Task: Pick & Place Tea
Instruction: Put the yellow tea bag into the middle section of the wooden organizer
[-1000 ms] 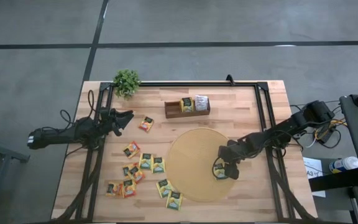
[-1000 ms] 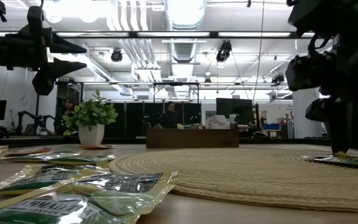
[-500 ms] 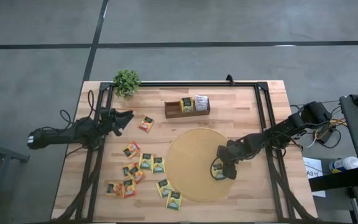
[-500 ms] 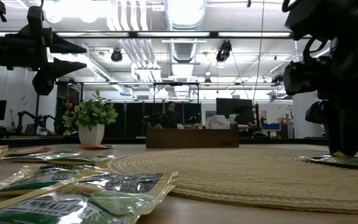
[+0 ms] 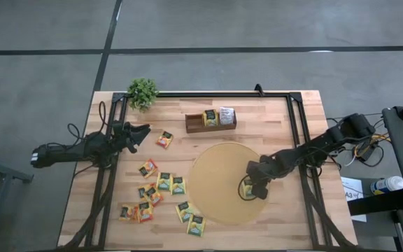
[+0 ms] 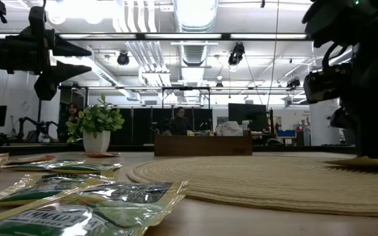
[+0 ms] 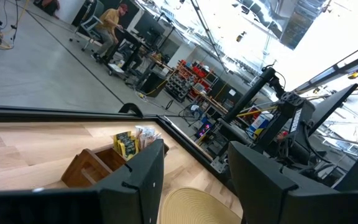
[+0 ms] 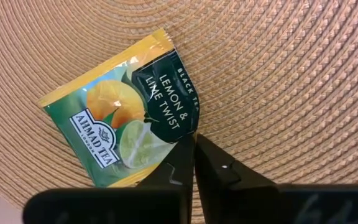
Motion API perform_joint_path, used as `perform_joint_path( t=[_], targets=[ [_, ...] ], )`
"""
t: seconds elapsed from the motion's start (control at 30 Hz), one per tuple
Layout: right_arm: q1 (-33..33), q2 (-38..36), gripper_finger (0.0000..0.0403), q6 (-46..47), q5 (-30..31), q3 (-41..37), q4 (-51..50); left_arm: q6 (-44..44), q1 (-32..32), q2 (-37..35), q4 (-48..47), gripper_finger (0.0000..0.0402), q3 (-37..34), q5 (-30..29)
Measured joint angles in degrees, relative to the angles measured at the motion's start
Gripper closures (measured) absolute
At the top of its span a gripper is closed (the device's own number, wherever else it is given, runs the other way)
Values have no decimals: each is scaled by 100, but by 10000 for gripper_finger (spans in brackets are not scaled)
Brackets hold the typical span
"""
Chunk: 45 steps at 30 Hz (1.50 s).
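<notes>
Two arms over the wooden counter (image 5: 271, 112). Right hand (image 5: 247, 190) is down on the round woven mat (image 5: 215, 189), at its right side, fingers pinched together on the edge of one yellow-green lemon-lime tea sachet (image 8: 126, 118) lying flat on the mat; the fingertips (image 8: 194, 155) meet at the sachet's dark-label corner. Left hand (image 5: 140, 133) hovers off the counter near the left edge, fingers parted, nothing between them. Wooden tray (image 5: 210, 120) sits behind the mat with two sachets standing in it, one slot bare. Loose sachets (image 5: 161, 183) lie scattered on the counter left of the mat, one orange sachet (image 5: 164, 138) apart near the left hand. Potted plant (image 5: 143, 92) at the far left corner.
</notes>
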Motion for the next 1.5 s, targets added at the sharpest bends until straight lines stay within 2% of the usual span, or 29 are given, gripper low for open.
perform_joint_path(
  t=[0.27, 0.47, 0.9, 1.03, 1.17, 1.3, 1.5],
  targets=[
    [-85, -637, 395, -387, 708, 162, -177, 0, 2, 0, -2, 228, 0, 0],
    [-657, -961, 395, -639, 1101, 177, -150, 0, -1, 2, -3, 228, 0, 0],
    [-3132, -990, 395, -3182, 1267, 820, 371, 0, 0, 2, 0, 228, 0, 0],
    [-3846, -990, 395, -3768, 1204, 1081, 541, 0, 1, 2, -1, 228, 0, 0],
    [-4396, -978, 395, -4330, 858, 1329, 691, -1, 1, -1, -2, 228, 0, 0],
    [-4738, -727, 395, -4843, 377, 1693, 666, 0, 0, 2, 0, 228, 0, 0],
    [-4855, 188, 395, -5340, -231, 2554, 661, -2, -1, -1, 0, 228, 0, 0]
  ],
)
